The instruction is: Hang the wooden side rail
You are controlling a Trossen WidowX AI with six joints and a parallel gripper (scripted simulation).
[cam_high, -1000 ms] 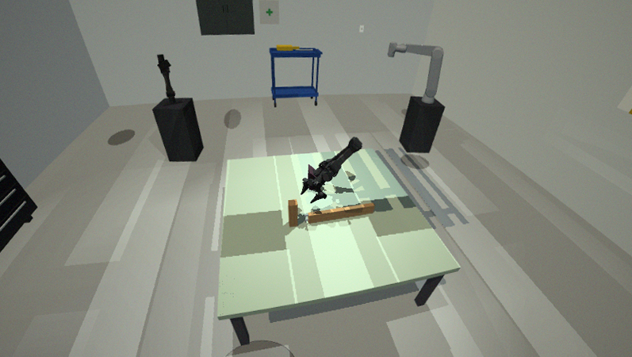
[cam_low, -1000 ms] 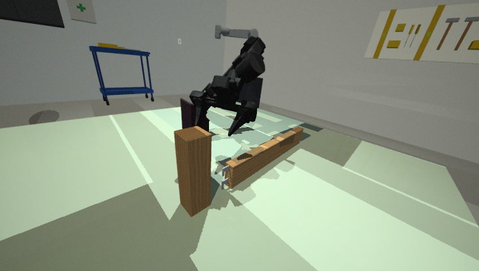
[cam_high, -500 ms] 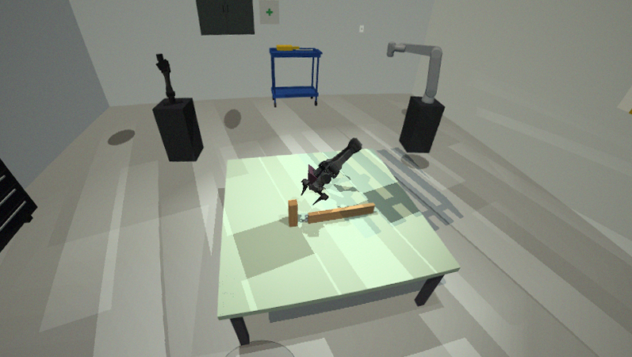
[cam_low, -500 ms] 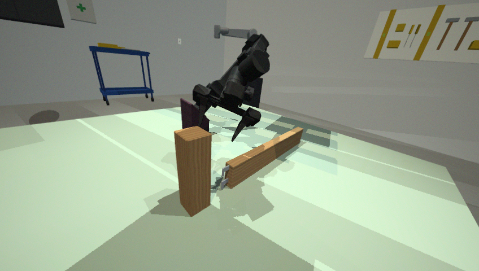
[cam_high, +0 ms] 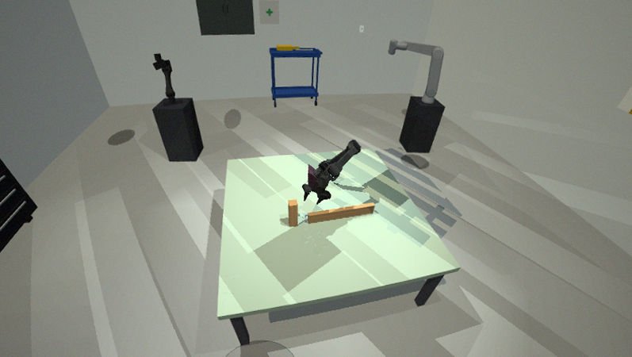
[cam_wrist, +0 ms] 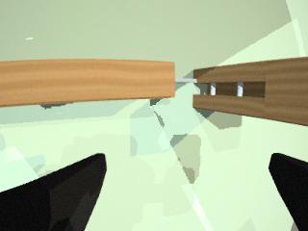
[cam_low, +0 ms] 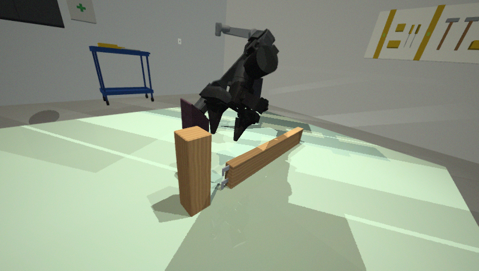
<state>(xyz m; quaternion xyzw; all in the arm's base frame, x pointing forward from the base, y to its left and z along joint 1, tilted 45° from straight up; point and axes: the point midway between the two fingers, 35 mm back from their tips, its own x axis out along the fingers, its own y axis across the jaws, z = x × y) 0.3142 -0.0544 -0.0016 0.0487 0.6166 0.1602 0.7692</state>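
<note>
The wooden side rail [cam_high: 342, 212] [cam_low: 265, 155] [cam_wrist: 87, 81] lies along the table, standing on its narrow edge. Two steel hooks [cam_low: 224, 176] stick out of its near end toward the post; from above they show as one thin strip [cam_wrist: 185, 80]. The headboard post [cam_high: 293, 213] [cam_low: 194, 171] [cam_wrist: 289, 91] stands upright on the table. Its slot faces the rail, and two pins show inside it in the wrist view. A small gap parts the hooks from the post. My gripper [cam_high: 312, 200] [cam_low: 223, 135] [cam_wrist: 190, 163] is open and empty, above and behind the rail's hook end.
The green table [cam_high: 267, 286] [cam_low: 83, 235] bears the post and rail. A dark reddish plate [cam_high: 312, 175] [cam_low: 192, 116] shows beside the gripper, behind the post in the exterior view. A blue cart [cam_high: 293, 53] and two pedestals with other arms stand on the floor beyond the table.
</note>
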